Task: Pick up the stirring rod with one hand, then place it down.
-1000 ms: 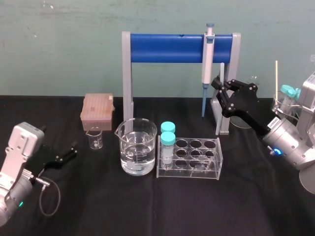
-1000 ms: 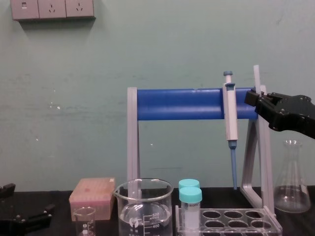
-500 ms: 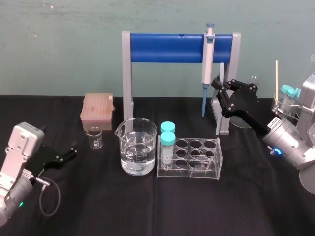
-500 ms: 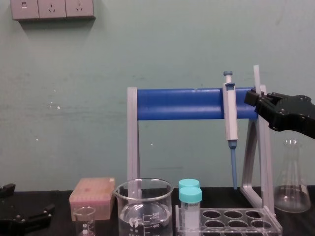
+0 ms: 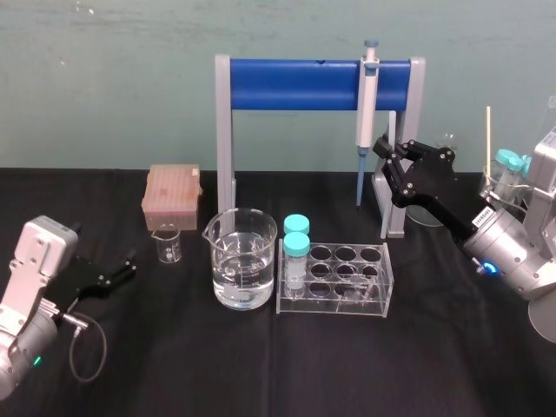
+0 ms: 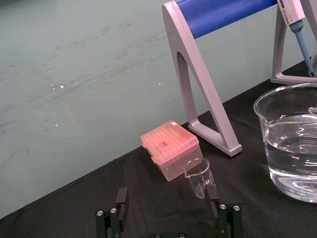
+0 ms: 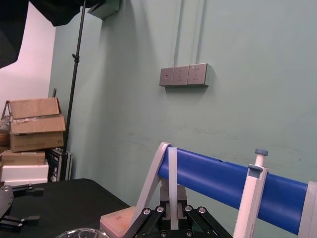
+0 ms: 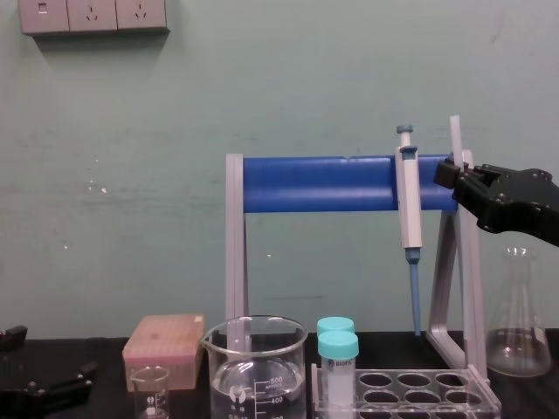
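Grey stand with blue crossbar (image 5: 295, 84): unmoved. The black right gripper (image 5: 388, 155) stays clenched on the thin whitish glass stirring rod (image 5: 391, 126), upright beside the stand's right leg. No shift; set-down remains. The left gripper (image 5: 117, 269), well left of the stand, rests splayed.

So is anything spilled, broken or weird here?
Nothing spilled or broken. Only oddity: the stirring rod stands upright, pinched by the right tool beside the pipette. The left tool sits open at far left.
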Tool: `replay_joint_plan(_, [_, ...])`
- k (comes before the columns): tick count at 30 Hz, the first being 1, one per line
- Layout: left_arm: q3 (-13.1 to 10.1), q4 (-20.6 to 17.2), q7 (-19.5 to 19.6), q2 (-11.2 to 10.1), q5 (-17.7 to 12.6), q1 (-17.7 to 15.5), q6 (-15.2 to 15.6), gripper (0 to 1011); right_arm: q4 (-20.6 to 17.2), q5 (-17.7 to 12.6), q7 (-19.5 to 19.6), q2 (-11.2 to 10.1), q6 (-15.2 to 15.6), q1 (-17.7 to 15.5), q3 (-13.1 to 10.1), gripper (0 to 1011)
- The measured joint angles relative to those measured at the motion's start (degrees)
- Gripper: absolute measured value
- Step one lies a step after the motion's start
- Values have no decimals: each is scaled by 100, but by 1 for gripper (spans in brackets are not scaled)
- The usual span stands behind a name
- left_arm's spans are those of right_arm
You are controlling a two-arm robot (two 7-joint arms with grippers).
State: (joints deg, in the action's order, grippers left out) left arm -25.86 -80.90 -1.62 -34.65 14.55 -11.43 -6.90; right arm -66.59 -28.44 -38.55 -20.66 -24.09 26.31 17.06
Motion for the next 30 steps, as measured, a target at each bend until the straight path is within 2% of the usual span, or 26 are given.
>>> replay_joint_plan(26, [0, 0, 0, 0, 0, 0, 0, 1000, 0, -1, -5, 0, 4, -1, -1, 72])
replay_joint_plan(30, [0, 0, 0, 0, 0, 0, 0, 1000, -30, -74, -103, -15, 113, -37, -8, 72])
